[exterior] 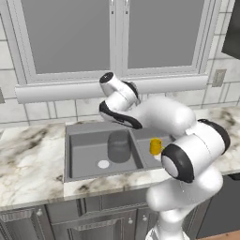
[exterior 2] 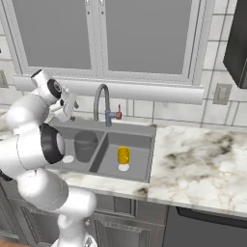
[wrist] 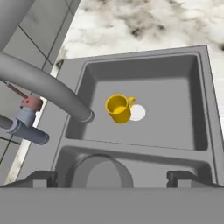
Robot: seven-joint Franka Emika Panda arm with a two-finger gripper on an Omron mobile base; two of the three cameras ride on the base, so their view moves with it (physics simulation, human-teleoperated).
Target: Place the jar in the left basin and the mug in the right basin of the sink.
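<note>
Gripper (wrist: 112, 177) wide open above sink rim; jar (exterior: 119, 146) upright in left basin (exterior: 86, 157) — mug (wrist: 119, 108) beside right drain

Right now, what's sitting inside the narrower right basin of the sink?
The yellow mug stands upright on the right basin floor beside the pale drain, partly covering it. The mug looks empty.

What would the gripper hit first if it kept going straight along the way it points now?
Probably the jar: in the hand view its rim sits between the open gripper fingertips, low in the left basin. Depth is hard to judge; the line might pass over it towards the divider and the mug beyond.
</note>
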